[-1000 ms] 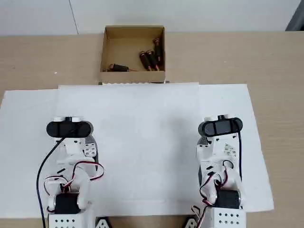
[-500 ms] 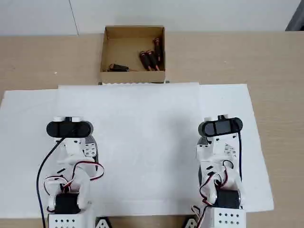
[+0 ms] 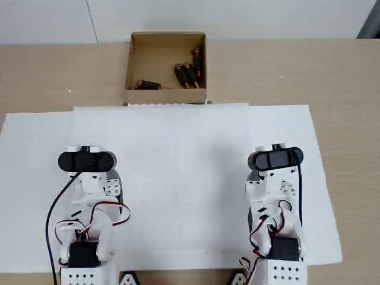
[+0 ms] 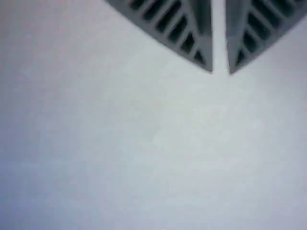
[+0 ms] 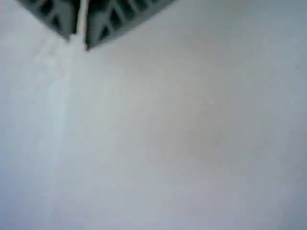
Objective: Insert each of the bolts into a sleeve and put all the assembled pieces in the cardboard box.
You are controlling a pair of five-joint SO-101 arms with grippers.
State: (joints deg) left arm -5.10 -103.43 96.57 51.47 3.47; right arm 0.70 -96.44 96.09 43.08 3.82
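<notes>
The cardboard box [image 3: 168, 95] sat at the far edge of the white sheet [image 3: 178, 178]. The assembled pieces [image 3: 189, 72] lay inside, most by its right wall. The job looked done, so resting was probably best. The left gripper [image 4: 219, 71] and right gripper [image 5: 79, 42] were pinched nearly closed, holding nothing. The pieces were too small to tell if each bolt sat fully in its sleeve.

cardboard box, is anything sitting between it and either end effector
Nothing visible does. The left end effector and right end effector each hang over bare white paper, which runs unbroken up to the cardboard box. Its near wall is the one thing to clear; the assembled pieces lie inside.
</notes>
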